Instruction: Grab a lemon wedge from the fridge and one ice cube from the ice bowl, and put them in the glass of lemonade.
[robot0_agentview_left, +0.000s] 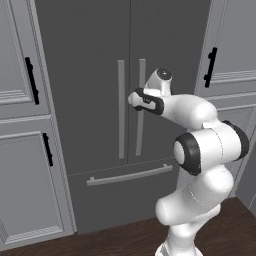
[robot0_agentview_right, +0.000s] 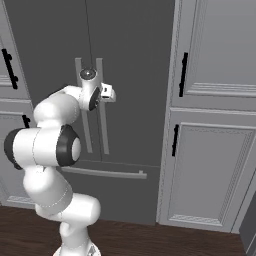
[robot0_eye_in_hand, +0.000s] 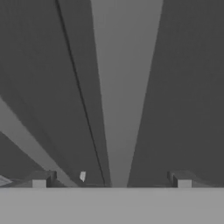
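Note:
The fridge (robot0_agentview_left: 90, 75) (robot0_agentview_right: 130, 60) stands in front of me with both dark grey doors closed. My gripper (robot0_eye_in_hand: 111, 181) is open and pressed up close to the right door's long light-grey handle (robot0_agentview_left: 141, 135) (robot0_agentview_right: 103, 130). In the hand view that handle (robot0_eye_in_hand: 124, 87) runs between my two fingertips (robot0_eye_in_hand: 41, 179), which stand wide to either side without touching it. The seam between the doors (robot0_eye_in_hand: 78, 87) lies just beside the handle. The lemon wedge, the ice bowl and the glass of lemonade are out of view.
The fridge's bottom drawer has a horizontal bar handle (robot0_agentview_left: 130, 175) (robot0_agentview_right: 105, 172) below my arm. Lighter grey panelled cabinets with black handles flank the fridge on the left (robot0_agentview_left: 20, 150) and on the right (robot0_agentview_right: 210, 165). Dark wood floor (robot0_agentview_right: 175, 242) runs along the bottom.

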